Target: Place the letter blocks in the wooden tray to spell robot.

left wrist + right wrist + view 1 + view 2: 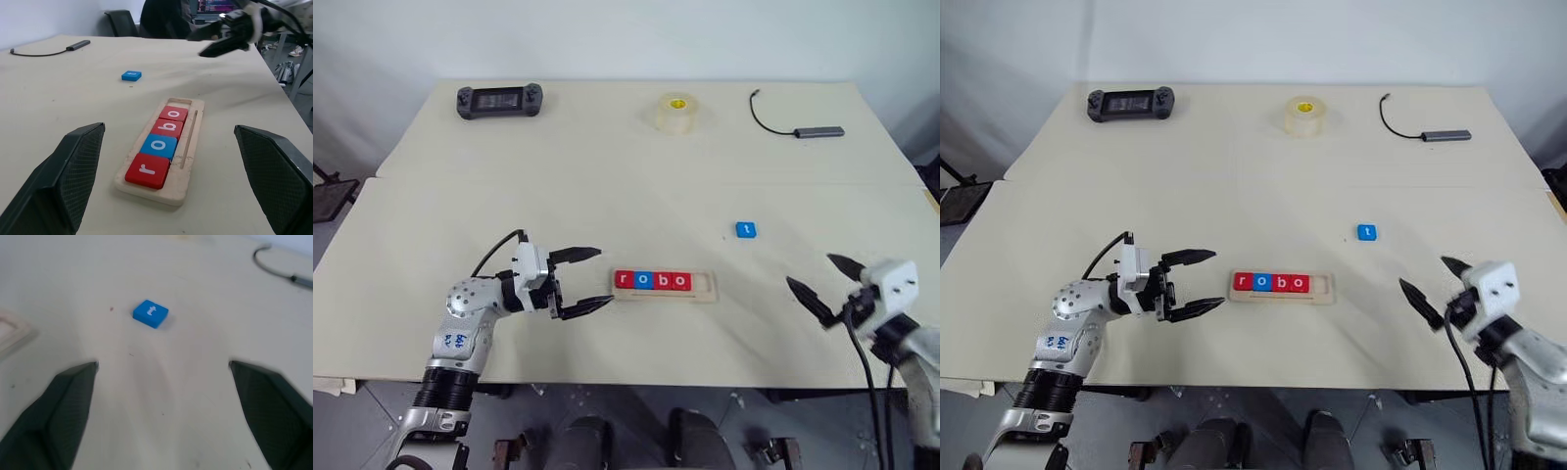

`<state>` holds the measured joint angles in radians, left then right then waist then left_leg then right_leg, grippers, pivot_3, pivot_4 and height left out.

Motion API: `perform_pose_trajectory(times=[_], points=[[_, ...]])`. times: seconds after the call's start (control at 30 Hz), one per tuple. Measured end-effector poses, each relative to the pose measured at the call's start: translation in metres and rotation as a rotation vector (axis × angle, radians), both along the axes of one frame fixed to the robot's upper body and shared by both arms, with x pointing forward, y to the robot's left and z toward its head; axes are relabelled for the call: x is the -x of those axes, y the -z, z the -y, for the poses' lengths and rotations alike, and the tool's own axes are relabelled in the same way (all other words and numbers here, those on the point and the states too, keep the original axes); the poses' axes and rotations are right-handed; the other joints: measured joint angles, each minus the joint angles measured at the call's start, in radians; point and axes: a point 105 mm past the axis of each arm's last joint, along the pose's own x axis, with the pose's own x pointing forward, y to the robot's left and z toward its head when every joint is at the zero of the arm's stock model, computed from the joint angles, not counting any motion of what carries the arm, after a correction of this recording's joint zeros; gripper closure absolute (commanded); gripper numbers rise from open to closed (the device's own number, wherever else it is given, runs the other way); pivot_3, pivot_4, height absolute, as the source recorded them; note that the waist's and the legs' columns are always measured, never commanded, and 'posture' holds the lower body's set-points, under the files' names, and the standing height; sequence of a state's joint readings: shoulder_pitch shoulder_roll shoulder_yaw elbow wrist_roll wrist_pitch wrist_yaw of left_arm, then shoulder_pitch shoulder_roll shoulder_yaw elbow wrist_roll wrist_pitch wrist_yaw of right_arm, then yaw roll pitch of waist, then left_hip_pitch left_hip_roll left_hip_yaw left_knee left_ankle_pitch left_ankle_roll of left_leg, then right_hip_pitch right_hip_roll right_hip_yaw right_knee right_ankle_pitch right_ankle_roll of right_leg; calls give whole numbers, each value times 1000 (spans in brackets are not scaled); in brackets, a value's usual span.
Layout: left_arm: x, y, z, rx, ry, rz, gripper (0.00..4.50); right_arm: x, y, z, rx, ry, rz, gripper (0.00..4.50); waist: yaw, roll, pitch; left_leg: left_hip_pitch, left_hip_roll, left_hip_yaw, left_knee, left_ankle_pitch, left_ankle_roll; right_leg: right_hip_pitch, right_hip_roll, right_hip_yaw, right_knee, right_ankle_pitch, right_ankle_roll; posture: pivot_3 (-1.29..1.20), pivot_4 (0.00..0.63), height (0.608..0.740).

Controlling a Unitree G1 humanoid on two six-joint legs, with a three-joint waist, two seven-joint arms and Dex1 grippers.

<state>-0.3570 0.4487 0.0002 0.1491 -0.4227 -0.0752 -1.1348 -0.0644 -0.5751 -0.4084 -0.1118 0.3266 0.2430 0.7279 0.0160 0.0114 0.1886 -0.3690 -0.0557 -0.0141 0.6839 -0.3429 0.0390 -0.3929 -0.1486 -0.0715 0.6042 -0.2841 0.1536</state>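
Near the table's front edge, a pale wooden tray [664, 285] holding four letter blocks [652, 281] in a row, red r, blue o, red b, red o, with the last slot at its right end empty and waiting. Beyond and to the right of that, well apart from the tray, the blue t block [746, 230], lying flat and loose on the table, evidently the one piece needed to finish the word. Just left of the tray, the left gripper [588, 281], pointing sideways toward it, fingers spread wide and grasping nothing, likely stationed to steady the tray. Off to the right, near the table's front edge, the right gripper [821, 281], fingers likewise splayed and empty, aimed toward the t block as though lining up a pickup. Underneath, a broad cream tabletop [607, 176]; at its far edge, a black handheld controller [500, 100], a roll of clear tape [677, 113] and a cable with a slim adapter [803, 127]. Behind, a plain white wall.
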Motion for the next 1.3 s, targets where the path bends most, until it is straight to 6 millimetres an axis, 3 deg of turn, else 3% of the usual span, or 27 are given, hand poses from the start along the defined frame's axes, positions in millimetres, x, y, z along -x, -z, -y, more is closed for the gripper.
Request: perform_pose_trajectory(times=[0.1, 0.23, 0.43, 0.53, 0.6, 0.77, 1.0, 1.2, 1.3], points=[[-2, -1, 3, 3, 6, 2, 0, -25, -6, -22, -37, -21, -62, 40, -1, 0, 0, -1, 0, -1, 0, 0, 0, -1, 0, 0, 0, 0, 0, 0, 150, 740], [-3, -2, 4, 7, 3, 2, 0, -61, -7, -33, -101, 69, -157, 40, 2, 0, 0, -2, -1, -1, 0, 0, 0, -1, 0, -1, 0, 0, 0, 0, 150, 740], [-4, -2, 5, 15, -6, 3, 0, -87, 14, -44, -141, 218, -265, 40, 5, 0, 0, -3, -1, -3, -1, 0, 0, -2, 0, -2, 0, -1, -1, 0, 150, 740], [-1, 0, 5, 19, -13, -3, 0, -94, 14, -49, -170, 261, -279, 680, -4, 0, 0, -3, -1, -2, -1, 0, 0, -2, 0, -2, 0, -1, -1, 0, 150, 740], [1, 3, 5, 21, -13, -7, 0, -96, 13, -51, -184, 283, -289, 1349, -8, 0, 0, -3, -1, -2, -1, 0, 0, -2, 0, -2, 1, -1, -1, 0, 150, 740], [2, 3, 5, 22, -15, 1, 0, -94, 13, -51, -193, 320, -314, 3022, -18, 0, 0, -3, -1, -2, -1, 0, 0, -2, 0, -2, 1, -1, -1, 0, 150, 740], [3, 3, 5, 20, -5, 16, 0, -76, 7, -56, -198, 317, -318, 3039, -17, 0, 0, -3, -1, -2, -1, 0, 0, -3, 0, -1, 2, -1, -1, 0, 150, 740], [2, 6, 8, 17, 29, -6, 0, -26, -3, -53, -183, 327, -290, 3039, -12, 0, 0, -3, -1, -2, -1, 0, 0, -3, 0, -1, 2, -1, -1, 0, 150, 740], [3, 5, 11, 17, 51, -6, 0, -7, 5, -54, -180, 343, -322, 3039, -13, 0, 0, -3, -1, -2, -1, 0, 0, -3, 0, -1, 2, -1, -1, 0, 150, 740]])
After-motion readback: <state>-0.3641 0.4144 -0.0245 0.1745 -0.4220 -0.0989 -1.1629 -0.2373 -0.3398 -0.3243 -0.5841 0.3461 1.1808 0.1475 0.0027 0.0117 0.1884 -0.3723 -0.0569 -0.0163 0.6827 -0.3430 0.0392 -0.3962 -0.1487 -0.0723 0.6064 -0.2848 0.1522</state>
